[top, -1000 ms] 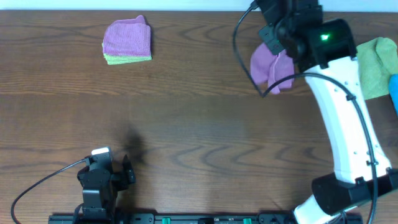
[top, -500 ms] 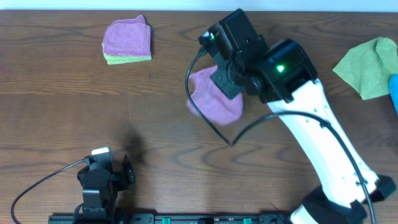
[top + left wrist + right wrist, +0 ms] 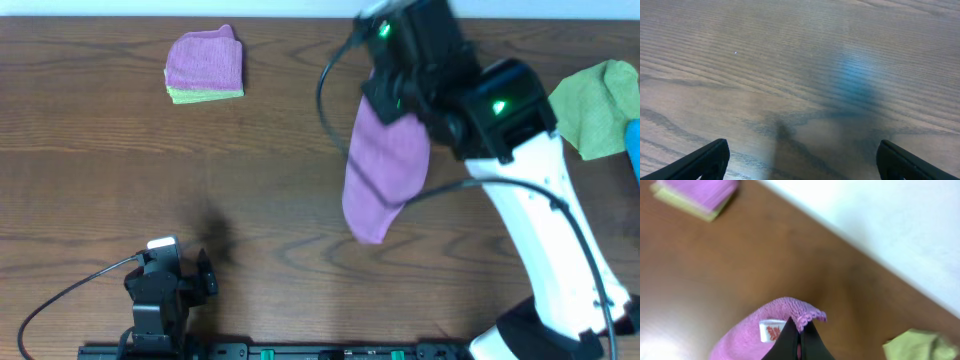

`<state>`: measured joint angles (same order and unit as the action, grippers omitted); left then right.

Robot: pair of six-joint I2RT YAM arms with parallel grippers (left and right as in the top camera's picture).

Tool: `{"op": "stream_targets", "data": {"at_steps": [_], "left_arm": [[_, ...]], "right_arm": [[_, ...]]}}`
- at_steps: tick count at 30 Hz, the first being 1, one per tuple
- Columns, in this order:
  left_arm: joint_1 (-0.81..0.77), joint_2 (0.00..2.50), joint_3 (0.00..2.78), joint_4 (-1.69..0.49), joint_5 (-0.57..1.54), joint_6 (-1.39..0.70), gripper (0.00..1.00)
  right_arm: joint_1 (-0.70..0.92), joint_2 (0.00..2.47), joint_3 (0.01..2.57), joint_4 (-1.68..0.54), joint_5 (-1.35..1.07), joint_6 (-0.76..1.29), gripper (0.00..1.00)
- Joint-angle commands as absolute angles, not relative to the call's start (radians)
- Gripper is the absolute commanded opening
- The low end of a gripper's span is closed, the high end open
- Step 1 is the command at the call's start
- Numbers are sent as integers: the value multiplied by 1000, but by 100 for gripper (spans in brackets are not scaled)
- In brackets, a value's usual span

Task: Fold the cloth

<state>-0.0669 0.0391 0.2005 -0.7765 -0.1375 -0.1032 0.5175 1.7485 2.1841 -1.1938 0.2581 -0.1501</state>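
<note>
A purple cloth (image 3: 383,175) hangs in the air over the middle of the table, held at its top edge. My right gripper (image 3: 799,330) is shut on the cloth's edge (image 3: 785,312), beside a small white label. In the overhead view the right gripper (image 3: 395,100) is hidden under its wrist, high above the table. My left gripper (image 3: 800,160) is open and empty, low over bare wood at the front left; it also shows in the overhead view (image 3: 205,275).
A folded stack of a purple cloth on a green one (image 3: 204,66) lies at the back left. A crumpled green cloth (image 3: 595,105) lies at the right edge, next to a blue object (image 3: 633,145). The table's far edge meets a white wall.
The right arm carried the purple cloth from the back right to the middle, then rose; the cloth now hangs long and stretched. The left arm has not moved.
</note>
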Motion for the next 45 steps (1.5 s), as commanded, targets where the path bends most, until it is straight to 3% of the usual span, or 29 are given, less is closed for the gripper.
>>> {"op": "stream_targets", "data": {"at_steps": [1, 6, 9, 14, 19, 20, 21, 22, 30, 35, 40, 45], "left_arm": [[-64, 35, 181, -807, -145, -89, 95], [-64, 35, 181, -807, -145, -89, 95], [-64, 35, 181, -807, -144, -89, 95], [-64, 35, 181, -807, -144, -89, 95], [-64, 35, 181, -807, -144, -89, 95], [-64, 35, 181, -807, -145, -89, 95], [-64, 35, 181, -807, -145, -89, 95], [-64, 35, 181, -807, -145, -89, 95], [-64, 35, 181, -807, -145, -89, 95], [-64, 35, 181, -807, -145, -89, 95], [-64, 35, 181, -807, -144, -89, 95], [-64, 35, 181, -807, -145, -89, 95]], "right_arm": [[464, 1826, 2194, -1091, 373, -340, 1], [450, 1869, 2194, -888, 734, -455, 1], [463, 1863, 2194, -957, 744, -479, 1], [564, 1863, 2170, -1255, 360, -395, 1], [667, 1865, 2057, -1308, -18, -378, 1], [685, 1865, 2027, -1307, -44, -378, 14], [707, 1865, 1982, -1306, -58, -378, 72], [724, 1865, 1944, -1305, -57, -373, 99], [777, 1865, 1784, -1229, 83, -194, 99], [759, 1864, 1784, -1258, 221, 45, 99], [712, 1856, 1747, -1367, 251, 429, 99], [699, 1696, 1517, -1238, 221, 455, 99]]}}
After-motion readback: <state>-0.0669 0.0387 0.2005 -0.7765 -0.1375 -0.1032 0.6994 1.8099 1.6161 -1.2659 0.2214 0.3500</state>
